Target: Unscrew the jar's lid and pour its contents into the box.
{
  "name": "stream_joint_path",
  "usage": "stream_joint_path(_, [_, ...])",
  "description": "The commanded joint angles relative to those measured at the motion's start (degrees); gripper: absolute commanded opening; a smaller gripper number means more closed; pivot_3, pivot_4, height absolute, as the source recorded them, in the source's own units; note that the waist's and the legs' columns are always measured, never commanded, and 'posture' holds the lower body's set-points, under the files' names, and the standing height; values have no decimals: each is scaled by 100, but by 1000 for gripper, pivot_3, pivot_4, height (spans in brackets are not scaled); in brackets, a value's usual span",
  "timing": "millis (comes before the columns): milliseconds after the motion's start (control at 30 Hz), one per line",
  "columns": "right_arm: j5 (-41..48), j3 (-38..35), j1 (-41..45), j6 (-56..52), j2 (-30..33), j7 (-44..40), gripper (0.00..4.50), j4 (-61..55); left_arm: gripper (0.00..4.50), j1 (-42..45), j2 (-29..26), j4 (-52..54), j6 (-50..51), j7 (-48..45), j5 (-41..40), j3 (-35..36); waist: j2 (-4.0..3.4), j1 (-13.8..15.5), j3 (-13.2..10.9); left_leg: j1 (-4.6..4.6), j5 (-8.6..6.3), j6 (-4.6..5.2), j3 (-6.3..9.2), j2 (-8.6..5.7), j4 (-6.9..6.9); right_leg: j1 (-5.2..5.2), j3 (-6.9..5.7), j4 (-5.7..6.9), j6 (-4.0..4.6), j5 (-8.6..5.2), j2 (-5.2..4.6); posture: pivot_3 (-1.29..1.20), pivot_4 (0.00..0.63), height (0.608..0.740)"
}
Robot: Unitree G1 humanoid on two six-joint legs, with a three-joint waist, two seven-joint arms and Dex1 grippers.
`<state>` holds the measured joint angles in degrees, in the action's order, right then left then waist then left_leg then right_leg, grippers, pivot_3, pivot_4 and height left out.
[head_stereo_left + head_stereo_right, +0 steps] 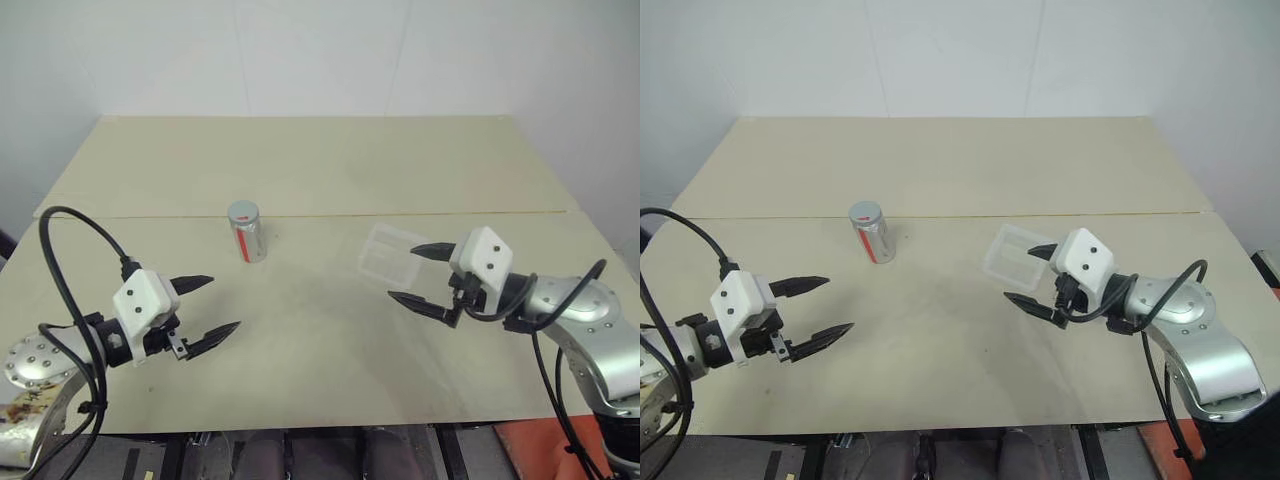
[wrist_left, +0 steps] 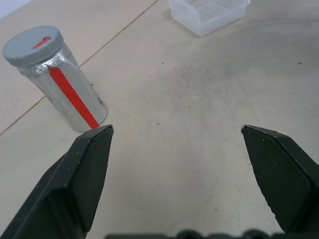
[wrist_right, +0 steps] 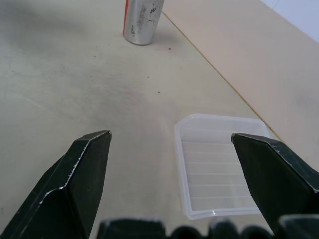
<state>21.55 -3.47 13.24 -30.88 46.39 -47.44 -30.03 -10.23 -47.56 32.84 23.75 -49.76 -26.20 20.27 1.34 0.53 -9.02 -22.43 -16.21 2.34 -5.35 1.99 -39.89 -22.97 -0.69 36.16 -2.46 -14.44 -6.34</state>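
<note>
Standing upright near the middle of the pale table [image 1: 300, 380], the jar [image 1: 247, 237] shows its silvery side with a red stripe, and the grey lid [image 1: 243, 212] sits on top of it. The clear box [image 1: 388, 252] lies on the table to the right of the jar, apart from it. The left tool [image 1: 213, 306] hovers in front of the jar and to its left, fingers spread wide and holding nothing. The right tool [image 1: 419, 273] hangs just beside the box on its near side, likewise wide open and empty. The contents cannot be made out.
</note>
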Motion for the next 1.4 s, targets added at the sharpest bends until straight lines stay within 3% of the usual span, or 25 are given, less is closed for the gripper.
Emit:
stream_joint_path(33, [-43, -122, 51, 216, 48, -22, 4500, 2, 4488, -45, 10, 120, -102, 15, -35, 180, 0, 0, 0, 0, 0, 0, 0, 0, 0, 0, 0, 0, 0, 0, 0, 0, 150, 740])
stream_joint_path(400, [-236, -122, -48, 456, 87, -36, 4500, 59, 4488, 157, -4, -51, -137, -19, -3, 124, 0, 3, 0, 0, 0, 0, 0, -1, -1, 1, 0, 0, 0, 0, 0, 0, 150, 740])
stream_joint_path(533, [-310, -95, -87, 449, 8, 82, 4500, 64, 4488, 259, 185, -51, -126, 382, 223, -25, 0, 3, 0, -1, 0, 0, 0, 0, 1, -1, 0, -1, 0, 0, 1, 0, 150, 740])
stream_joint_path(667, [-420, -25, 29, 476, -294, 394, 4500, 164, 4488, 480, 817, -469, -1017, 1366, 1328, -450, 0, 9, 0, 3, 0, 0, 1, -3, 1, 6, 0, -2, 0, 1, 0, 0, 150, 740])
stream_joint_path(767, [-585, 92, 239, 429, -594, 696, 4500, 302, 4488, 669, 1660, -864, -1594, 2129, 1771, -745, 3, 7, 1, 11, 0, 0, 2, -3, -2, 19, -1, -3, -1, 5, 0, 0, 150, 740])
stream_joint_path(867, [-673, 161, 319, 398, -774, 868, 4500, 298, 4488, 753, 2144, -1222, -1966, 2512, 2044, -920, 3, 11, 1, 5, 0, 0, 3, -3, -2, 12, -2, -4, -2, 6, -1, 0, 150, 740])
stream_joint_path(1033, [-734, 244, 288, 379, -894, 962, 4500, 250, 4488, 1108, 2661, -1952, -2566, 3023, 2464, -1245, 3, 28, 1, -7, 1, 0, 3, -6, -3, -1, -4, -1, -2, 7, -6, 0, 150, 740])
stream_joint_path(1133, [-759, 262, 258, 380, -907, 987, 4500, 230, 4488, 1356, 3007, -2323, -2753, 3089, 2311, -1353, 5, 26, 2, -9, 0, 5, 5, -7, -8, 4, -8, -3, -8, 10, -9, 0, 150, 740])
stream_joint_path(1400, [-819, 239, 176, 285, -934, 1156, 4500, 44, 4488, 2081, 3266, -3594, -3307, 3603, 2831, -1625, 5, 14, 2, -13, 0, 6, 4, -7, -7, -4, -8, -1, -9, 11, -6, 0, 150, 740])
